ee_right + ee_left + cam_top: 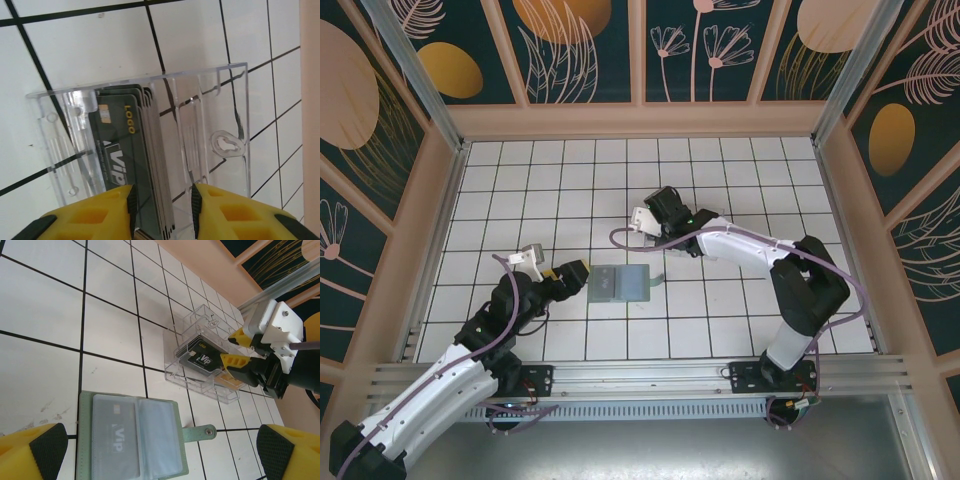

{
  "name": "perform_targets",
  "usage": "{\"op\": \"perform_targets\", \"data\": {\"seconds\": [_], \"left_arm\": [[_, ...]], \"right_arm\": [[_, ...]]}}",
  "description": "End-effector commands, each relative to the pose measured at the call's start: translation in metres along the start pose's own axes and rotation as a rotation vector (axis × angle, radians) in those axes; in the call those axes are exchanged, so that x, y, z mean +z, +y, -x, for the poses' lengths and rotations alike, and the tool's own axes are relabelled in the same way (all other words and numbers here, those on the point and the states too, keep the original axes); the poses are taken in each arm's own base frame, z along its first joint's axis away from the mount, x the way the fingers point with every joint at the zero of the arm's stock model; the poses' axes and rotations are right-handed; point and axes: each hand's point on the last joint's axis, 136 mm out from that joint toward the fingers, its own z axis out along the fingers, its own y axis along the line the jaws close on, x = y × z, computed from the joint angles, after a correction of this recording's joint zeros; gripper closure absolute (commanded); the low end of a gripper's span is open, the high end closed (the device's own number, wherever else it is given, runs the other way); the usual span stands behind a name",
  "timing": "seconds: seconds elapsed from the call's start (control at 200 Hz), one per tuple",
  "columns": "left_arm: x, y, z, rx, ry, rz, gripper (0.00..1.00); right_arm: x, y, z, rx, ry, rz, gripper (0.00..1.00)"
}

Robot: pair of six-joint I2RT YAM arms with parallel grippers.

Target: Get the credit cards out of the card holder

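The card holder (131,440) lies open and flat on the tiles, grey-green with a snap tab on its side. A pale credit card marked VIP (114,437) sits in its left clear sleeve. My left gripper (160,452) hangs open beside it, its yellow fingers wide apart. From above, the card holder (620,283) lies right of my left gripper (576,275). My right gripper (163,210) is open at the clear box (220,100). Its pads straddle the edge of a stack of several credit cards (120,150), with a gap on the right side.
The clear plastic box (197,385) lies just beyond the card holder, with a dark VIP card (202,359) on top of its stack. The right gripper (231,347) reaches in from its right side. Pink walls ring the tiled floor, with an aluminium rail (640,375) at the near edge.
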Motion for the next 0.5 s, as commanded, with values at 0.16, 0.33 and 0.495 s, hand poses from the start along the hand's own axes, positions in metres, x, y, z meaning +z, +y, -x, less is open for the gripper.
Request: {"op": "perform_targets", "data": {"seconds": [0.16, 0.33, 0.495], "left_arm": [[0.003, 0.011, -0.006, 0.003, 0.006, 0.03, 0.01], [0.013, 0.02, -0.024, -0.014, 0.076, 0.053, 0.01], [0.023, 0.024, -0.039, -0.043, 0.146, 0.061, 0.03]], "right_arm": [[-0.011, -0.033, 0.018, 0.187, -0.06, -0.082, 0.64], [-0.037, -0.039, 0.039, 0.539, -0.18, -0.006, 0.68], [-0.057, 0.001, 0.05, 0.751, -0.276, 0.15, 0.77]]}}
